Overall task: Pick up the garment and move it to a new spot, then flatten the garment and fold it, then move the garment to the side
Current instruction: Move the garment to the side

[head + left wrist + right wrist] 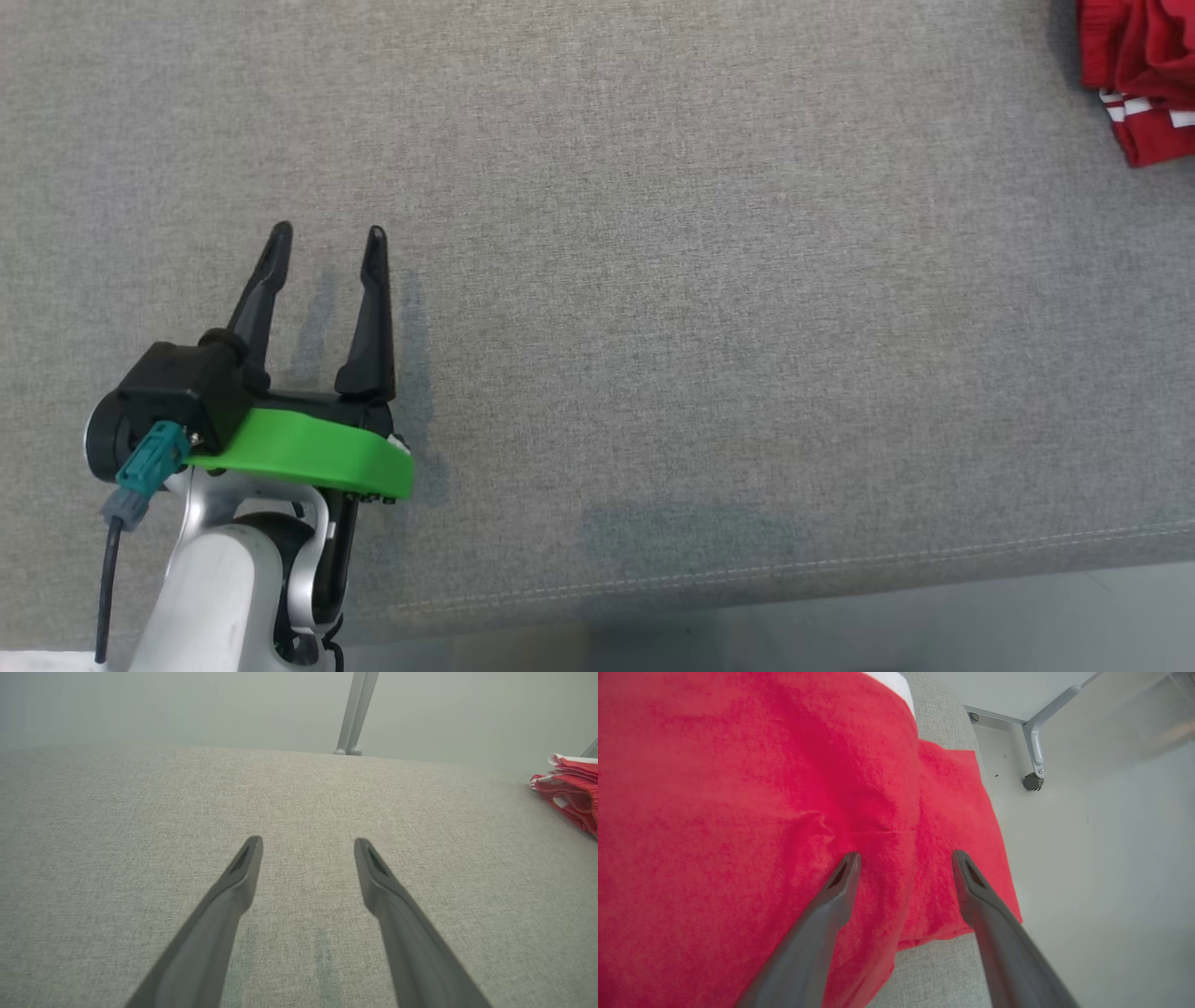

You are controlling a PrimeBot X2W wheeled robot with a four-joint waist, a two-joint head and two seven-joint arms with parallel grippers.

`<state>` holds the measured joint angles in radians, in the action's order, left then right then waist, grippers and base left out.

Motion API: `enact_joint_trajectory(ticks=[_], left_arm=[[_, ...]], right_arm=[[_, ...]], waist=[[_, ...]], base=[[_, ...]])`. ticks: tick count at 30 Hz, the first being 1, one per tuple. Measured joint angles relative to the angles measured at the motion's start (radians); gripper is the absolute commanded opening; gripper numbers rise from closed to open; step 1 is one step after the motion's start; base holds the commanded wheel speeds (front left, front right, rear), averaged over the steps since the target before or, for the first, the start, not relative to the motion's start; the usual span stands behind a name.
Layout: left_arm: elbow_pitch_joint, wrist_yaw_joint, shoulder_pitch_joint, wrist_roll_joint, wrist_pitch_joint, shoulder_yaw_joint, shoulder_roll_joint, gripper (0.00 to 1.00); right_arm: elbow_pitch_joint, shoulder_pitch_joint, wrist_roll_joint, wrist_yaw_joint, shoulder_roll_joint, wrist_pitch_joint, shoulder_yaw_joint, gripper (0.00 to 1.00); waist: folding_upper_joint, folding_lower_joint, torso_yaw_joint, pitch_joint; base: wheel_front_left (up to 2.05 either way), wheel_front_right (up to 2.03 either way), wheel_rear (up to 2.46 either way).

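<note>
In the head view, the left gripper is seen at the near left, held over a grey cloth surface. Its two dark fingers are spread well apart and nothing is held between them. The garment — red, with white stripes at one edge — is bunched at the far right corner, well apart from that gripper. A stitched seam is run along the near edge of the surface, and a strip of pale floor is seen below it.

In the left wrist view, the left gripper is shown with its fingers parted wide over the bare grey cloth surface. The garment is found at the right edge, in crumpled folds of red and white. A metal leg is set on the floor beyond the far edge.

In the right wrist view, the right gripper is held over the garment, fingers spread wide with no cloth pinched between them — whether the tips are touching the cloth cannot be told. The garment is laid at the edge of the grey cloth surface, with a white band at its far side. Beside it, the floor and a frame leg on a caster are seen.
</note>
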<state>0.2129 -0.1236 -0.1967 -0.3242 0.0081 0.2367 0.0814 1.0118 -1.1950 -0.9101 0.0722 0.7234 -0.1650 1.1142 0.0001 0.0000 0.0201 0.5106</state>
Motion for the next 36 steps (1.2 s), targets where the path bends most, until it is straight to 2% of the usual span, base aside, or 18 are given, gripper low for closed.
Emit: enact_joint_trajectory(ticks=[5, 13, 24, 30, 36], left_arm=[[0.000, 0.000, 0.000, 0.005, 0.000, -0.005, 0.004, 1.00], [-0.008, 0.000, -0.022, 0.004, -0.026, -0.006, 0.004, 1.00], [-0.081, 0.002, -0.028, -0.027, -0.086, -0.007, -0.009, 1.00], [-0.120, 0.002, -0.003, -0.035, -0.135, -0.020, -0.012, 1.00], [-0.157, 0.002, 0.035, -0.043, -0.179, -0.030, -0.020, 1.00]], right_arm=[[0.000, 0.000, -0.049, 0.000, -0.045, 0.058, -0.054, 1.00], [-0.039, -0.027, -0.050, -0.002, -0.101, 0.189, -0.077, 1.00], [-0.100, -0.015, -0.080, -0.037, -0.172, 0.418, -0.138, 1.00], [-0.138, 0.092, -0.089, -0.053, -0.226, 0.425, -0.143, 1.00], [-0.197, 0.172, -0.091, -0.052, -0.264, 0.425, -0.155, 1.00]], waist=[[0.0000, 0.0000, -0.020, -0.007], [0.0000, 0.0000, -0.060, -0.046], [-0.0001, 0.0000, -0.117, -0.148], [0.0000, 0.0000, -0.139, -0.218], [0.0000, 0.0000, -0.151, -0.287]], base=[[0.00, 0.00, 0.00], [0.00, 0.00, 0.00], [0.00, 0.00, 0.00], [0.00, 0.00, 0.00], [0.00, 0.00, 0.00]])
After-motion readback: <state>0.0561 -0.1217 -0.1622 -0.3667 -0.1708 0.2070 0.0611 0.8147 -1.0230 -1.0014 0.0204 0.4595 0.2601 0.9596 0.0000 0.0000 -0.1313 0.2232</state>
